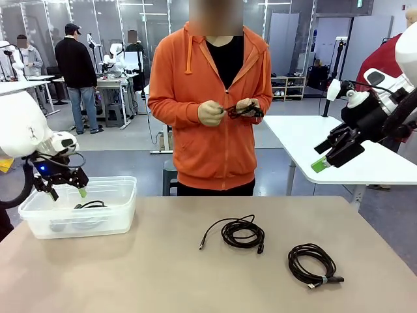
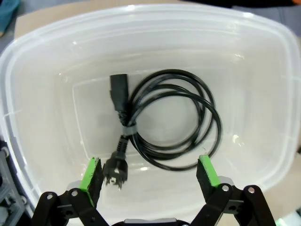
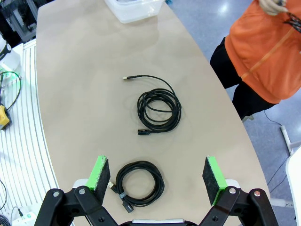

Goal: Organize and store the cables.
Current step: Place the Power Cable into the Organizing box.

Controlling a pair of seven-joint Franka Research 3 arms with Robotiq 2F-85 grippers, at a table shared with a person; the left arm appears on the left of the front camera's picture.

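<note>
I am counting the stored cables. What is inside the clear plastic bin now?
One black power cable lies coiled on the floor of the bin, tied, with its round plug and block connector showing. The fingers of the left gripper cover small parts of the near floor.

Black power cord (image 2: 118, 96) right under the left gripper (image 2: 149, 171), in a see-through, milky-white bin (image 2: 42, 94). Claw's black with bright green pads (image 2: 91, 172). Ahead of the right gripper (image 3: 155, 172): near coil (image 3: 158, 183) and far coil (image 3: 177, 113), both black, on a plain tan table (image 3: 84, 70). Orange hoodie (image 3: 263, 56) beyond.
</note>
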